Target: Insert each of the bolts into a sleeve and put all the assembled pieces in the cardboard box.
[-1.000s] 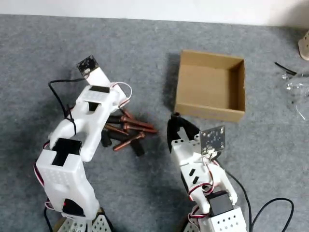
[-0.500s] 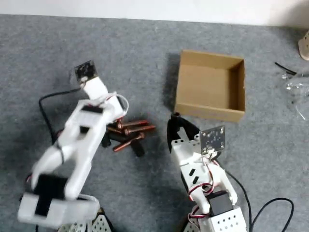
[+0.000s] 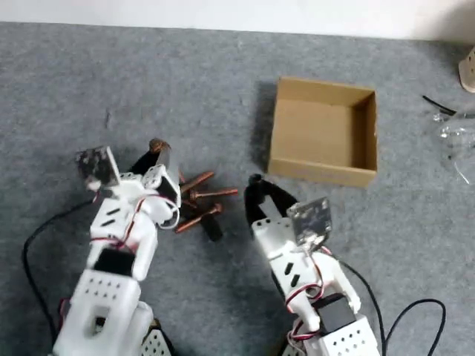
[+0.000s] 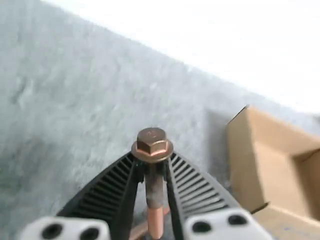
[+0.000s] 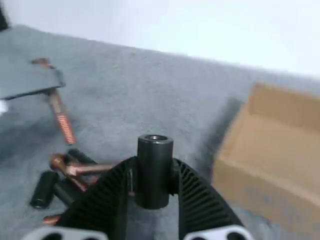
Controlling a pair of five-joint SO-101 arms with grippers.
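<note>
My left gripper (image 4: 152, 162) is shut on a copper bolt (image 4: 152, 145), head up, lifted off the grey mat. From above, this bolt (image 3: 157, 147) sits in the left gripper (image 3: 154, 160) just left of the pile of loose bolts and black sleeves (image 3: 202, 205). My right gripper (image 5: 154, 176) is shut on an upright black sleeve (image 5: 155, 167), its bore facing up. In the high view the right gripper (image 3: 257, 194) is right of the pile and below the cardboard box (image 3: 323, 130). The held bolt (image 5: 58, 116) hangs beyond the sleeve, above the pile (image 5: 65, 176).
The open cardboard box (image 5: 280, 150) stands to the right of both grippers, with nothing inside it. Wires and a clear plastic item (image 3: 453, 127) lie at the mat's far right. A white wall borders the mat's back edge.
The left arm has drawn back from the pile and lifted, now holding one bolt upright. The right arm with its sleeve has shifted slightly left toward it.
</note>
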